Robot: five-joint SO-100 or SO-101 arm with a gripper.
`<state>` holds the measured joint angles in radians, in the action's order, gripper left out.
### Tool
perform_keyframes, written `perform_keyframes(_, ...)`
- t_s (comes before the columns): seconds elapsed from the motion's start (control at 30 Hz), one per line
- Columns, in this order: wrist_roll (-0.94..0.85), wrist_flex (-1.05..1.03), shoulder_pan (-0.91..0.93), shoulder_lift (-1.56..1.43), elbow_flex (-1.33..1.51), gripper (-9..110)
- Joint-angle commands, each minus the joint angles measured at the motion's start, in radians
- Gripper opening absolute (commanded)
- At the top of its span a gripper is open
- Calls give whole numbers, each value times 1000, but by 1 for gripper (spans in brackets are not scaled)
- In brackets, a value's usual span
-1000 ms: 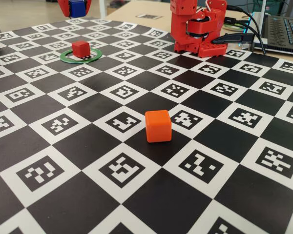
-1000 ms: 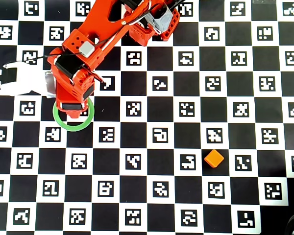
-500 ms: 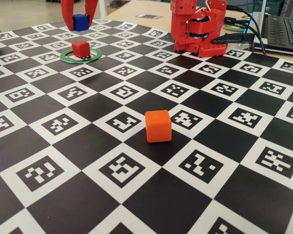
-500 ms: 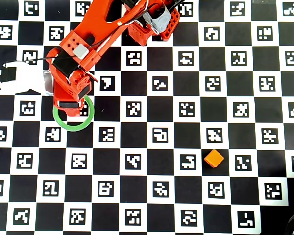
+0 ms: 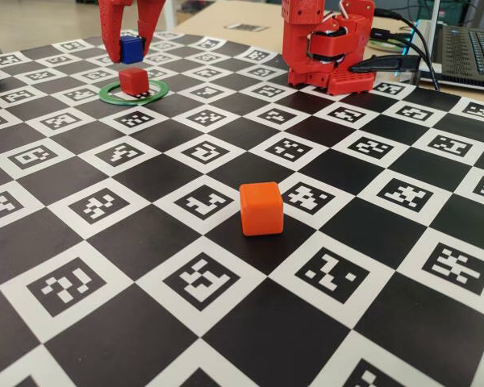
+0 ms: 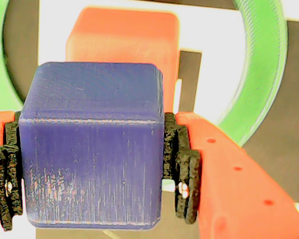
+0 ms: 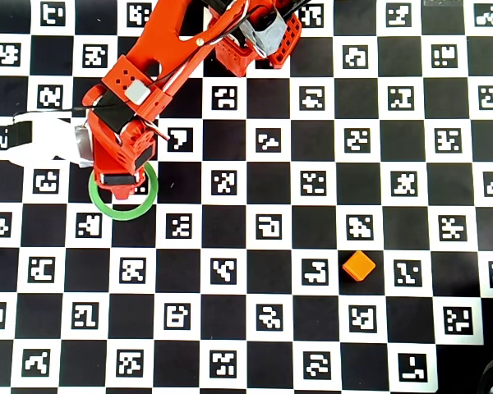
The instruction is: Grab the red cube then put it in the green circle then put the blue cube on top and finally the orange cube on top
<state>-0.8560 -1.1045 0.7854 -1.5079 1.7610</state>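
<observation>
A small deep-blue plastic cube [image 5: 131, 48] is pinched between the two fingers of the red plastic gripper [image 5: 130, 50], so the gripper is pressed onto the cube's two sides. In the fixed view the blue cube is held in the air, just above a small dark red plastic cube [image 5: 134, 81], and a gap is seen between the two. The red cube is set inside a thin flat green ring [image 5: 113, 97] on the black and white checked board [image 5: 226, 322]. In the wrist view the blue cube [image 6: 92, 144] is seen very close, with black rough pads [image 6: 184, 169] pushed against it at 3 and 9 o'clock; the red cube [image 6: 124, 40] is seen behind it at 12 o'clock, and the green ring [image 6: 261, 74] is curved around at 2 o'clock. In the overhead view both of these cubes are hidden under the arm, but the green ring [image 7: 123, 215] is shown, and a small bright orange plastic cube [image 7: 359, 265] is seen far away from it at 4 o'clock. The orange cube [image 5: 261, 208] is shown alone near the middle of the fixed view.
</observation>
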Motion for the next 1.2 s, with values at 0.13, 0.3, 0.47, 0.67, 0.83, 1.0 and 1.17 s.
perform_keyframes(0.13,-5,28,14,-35,21,4)
perform_keyframes(0.3,5,31,8,-37,29,4)
perform_keyframes(0.47,11,41,3,-40,38,4)
perform_keyframes(0.67,14,58,2,-41,54,4)
perform_keyframes(0.83,15,72,-2,-43,63,4)
perform_keyframes(1.0,17,80,-2,-40,64,4)
perform_keyframes(1.17,15,83,-3,-38,66,4)
